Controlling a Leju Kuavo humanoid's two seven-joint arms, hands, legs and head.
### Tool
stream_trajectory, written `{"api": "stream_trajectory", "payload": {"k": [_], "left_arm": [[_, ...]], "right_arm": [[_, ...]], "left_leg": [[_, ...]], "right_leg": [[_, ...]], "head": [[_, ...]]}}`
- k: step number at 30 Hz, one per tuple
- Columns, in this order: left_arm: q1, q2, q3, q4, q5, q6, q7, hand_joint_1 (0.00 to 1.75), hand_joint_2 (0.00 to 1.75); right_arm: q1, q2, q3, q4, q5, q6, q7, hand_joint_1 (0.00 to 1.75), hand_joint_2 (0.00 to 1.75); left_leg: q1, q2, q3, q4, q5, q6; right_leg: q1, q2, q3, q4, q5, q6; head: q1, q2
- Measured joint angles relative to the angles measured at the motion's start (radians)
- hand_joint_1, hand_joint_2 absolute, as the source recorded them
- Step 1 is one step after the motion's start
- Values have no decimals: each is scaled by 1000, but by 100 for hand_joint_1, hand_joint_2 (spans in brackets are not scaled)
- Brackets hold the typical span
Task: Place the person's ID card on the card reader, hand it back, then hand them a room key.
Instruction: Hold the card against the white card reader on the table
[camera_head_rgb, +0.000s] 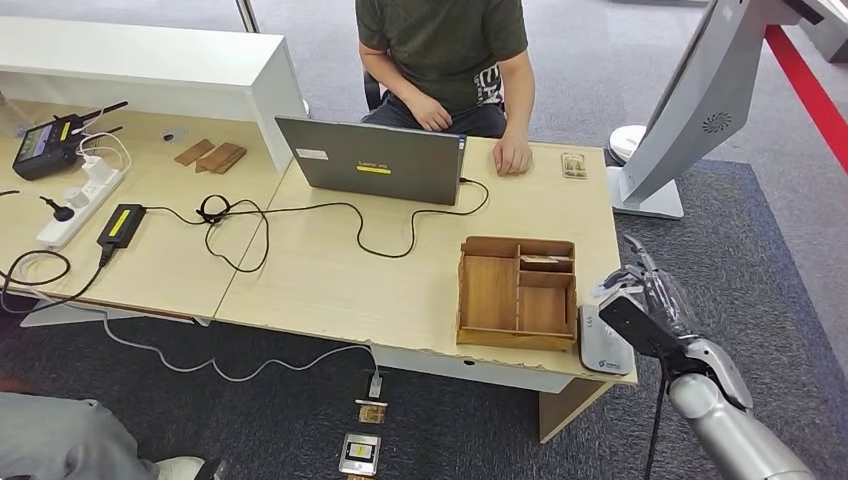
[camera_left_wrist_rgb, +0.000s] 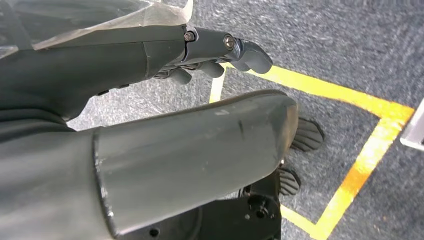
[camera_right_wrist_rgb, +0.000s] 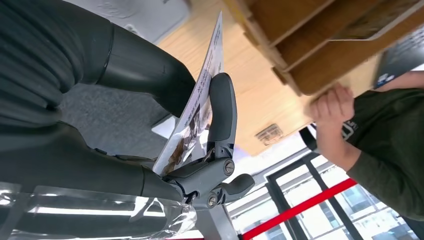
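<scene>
The robot's right hand (camera_head_rgb: 645, 300) hovers at the near right corner of the pale wooden desk (camera_head_rgb: 330, 270), just above the grey and white card reader (camera_head_rgb: 603, 345) that lies flat beside the brown wooden compartment tray (camera_head_rgb: 517, 292). In the right wrist view the hand (camera_right_wrist_rgb: 150, 125) pinches a thin printed ID card (camera_right_wrist_rgb: 197, 107) between its thick grey thumb and a darker finger (camera_right_wrist_rgb: 221, 112), the card held edge-on and tilted. A small patterned card (camera_head_rgb: 573, 165) lies on the far side of the desk, just beside the hand of the person in a dark green T-shirt (camera_head_rgb: 445, 40), who sits behind an open grey laptop (camera_head_rgb: 372, 160); whether that card is the room key I cannot tell. Another card-like piece rests in a back compartment of the tray. The left hand (camera_left_wrist_rgb: 200, 55) hangs over grey carpet marked with yellow tape (camera_left_wrist_rgb: 370, 145), its fingers loosely extended and holding nothing.
</scene>
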Motion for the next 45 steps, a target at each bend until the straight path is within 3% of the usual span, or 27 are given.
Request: {"api": "stream_trajectory", "payload": {"k": [5, 16, 45], "left_arm": [[0, -1, 0, 0, 0, 1, 0, 0, 0], [0, -3, 0, 0, 0, 7, 2, 0, 0], [0, -4, 0, 0, -5, -28, -16, 0, 0]], "right_arm": [[-1, -5, 11, 126, -14, -12, -66, 175, 175], [1, 1, 29, 292, -20, -8, -72, 175, 175], [2, 10, 35, 390, -29, -31, -84, 175, 175]], "left_leg": [[0, 0, 0, 0, 0, 0], [0, 0, 0, 0, 0, 0], [0, 0, 2, 0, 0, 0]], "right_leg": [[0, 0, 0, 0, 0, 0], [0, 0, 0, 0, 0, 0], [0, 0, 2, 0, 0, 0]], "head": [[0, 0], [0, 0], [0, 0]]}}
